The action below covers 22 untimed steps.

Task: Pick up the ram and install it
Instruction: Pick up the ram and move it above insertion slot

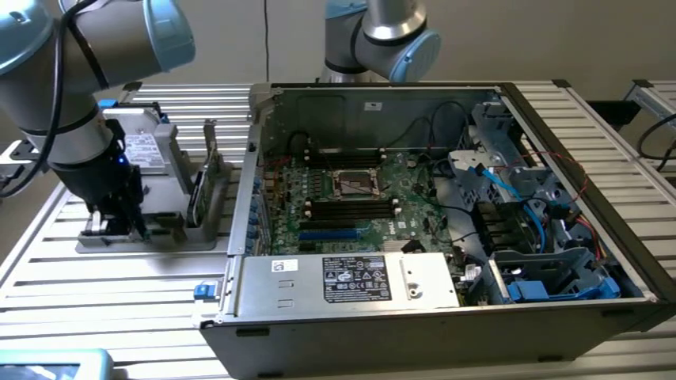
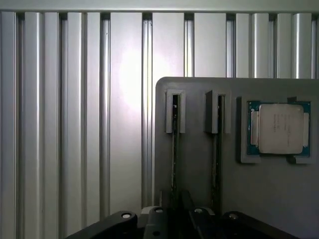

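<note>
At the exterior view's left, the robot arm reaches down over a slatted aluminium table, and its gripper sits low at the near end of a grey fixture that lies flat on the slats. Whether the gripper is open or closed I cannot tell, as its tip is dark against the fixture.

In the wrist view the ram stands on edge in a narrow grey slot holder on that fixture, seen as a thin dark line that runs straight toward the gripper body. The gripper is lined up over this stick, but contact cannot be made out. Just beside it, a second stick stands on edge in a matching holder, parallel to the first. Beyond that one a processor chip with a silver lid and a green rim rests in a square recess.

To the right of the fixture in the exterior view stands an open computer case, lying on its side. Inside is the green motherboard with a processor socket at its middle and long black memory slots above and below the socket – a blue slot lies nearer the camera. A labelled power supply fills the case's near edge. Further right are blue cables and a drive cage. The base of another arm rises behind the case at the upper middle of the frame
</note>
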Tool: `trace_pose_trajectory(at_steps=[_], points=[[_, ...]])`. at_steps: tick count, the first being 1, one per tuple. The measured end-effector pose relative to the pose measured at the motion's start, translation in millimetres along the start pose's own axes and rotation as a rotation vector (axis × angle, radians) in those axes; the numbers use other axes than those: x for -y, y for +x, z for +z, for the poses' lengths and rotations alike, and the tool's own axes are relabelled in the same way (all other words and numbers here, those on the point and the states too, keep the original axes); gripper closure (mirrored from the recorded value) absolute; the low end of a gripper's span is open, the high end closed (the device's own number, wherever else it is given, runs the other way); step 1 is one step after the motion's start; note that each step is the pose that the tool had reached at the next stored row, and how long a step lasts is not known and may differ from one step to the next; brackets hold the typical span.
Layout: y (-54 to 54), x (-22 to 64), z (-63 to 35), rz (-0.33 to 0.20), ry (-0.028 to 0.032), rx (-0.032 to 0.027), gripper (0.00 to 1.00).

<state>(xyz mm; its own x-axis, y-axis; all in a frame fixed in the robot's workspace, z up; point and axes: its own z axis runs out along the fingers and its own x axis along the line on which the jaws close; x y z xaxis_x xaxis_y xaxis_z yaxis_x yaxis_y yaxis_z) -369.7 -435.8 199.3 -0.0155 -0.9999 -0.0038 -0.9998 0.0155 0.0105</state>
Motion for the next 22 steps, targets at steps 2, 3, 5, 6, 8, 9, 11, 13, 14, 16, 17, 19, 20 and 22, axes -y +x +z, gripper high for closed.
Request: trace_pose_trajectory(at_steps=[2,3,5,6,8,9,11,13,14,16,17,19,20,22], points=[[0.0,0.0,-3.2,0.0,0.0002,0.0003,0.84],[0.0,-0.1,-8.0,0.0,-0.0001,0.0001,0.88],[-0.1,-0.2,-16.9,0.0,0.0001,0.0001,0.88],[-0.1,-0.3,-21.4,0.0,0.0,0.0001,0.88],[-0.1,-0.4,-30.6,0.0,0.0,0.0,0.88],[-0.1,-0.4,-35.1,0.0,0.0,0.0,0.88],[-0.1,-0.5,-44.3,0.0,-0.0001,-0.0004,0.88],[-0.2,-0.6,-53.5,0.0,0.0,-0.0004,0.88],[-0.2,-0.6,-58.0,0.0,0.0,-0.0005,0.88],[-0.2,-0.7,-67.0,0.0,0.0,-0.0006,0.88],[-0.3,-0.8,-71.5,0.0,-0.0001,-0.0006,0.88],[-0.2,-0.8,-80.6,0.0,-0.0002,-0.0007,0.88],[-0.1,-0.8,-85.3,0.0,-0.0002,-0.0007,0.88],[-0.1,-0.7,-94.5,0.0,-0.0006,-0.0008,0.88]])
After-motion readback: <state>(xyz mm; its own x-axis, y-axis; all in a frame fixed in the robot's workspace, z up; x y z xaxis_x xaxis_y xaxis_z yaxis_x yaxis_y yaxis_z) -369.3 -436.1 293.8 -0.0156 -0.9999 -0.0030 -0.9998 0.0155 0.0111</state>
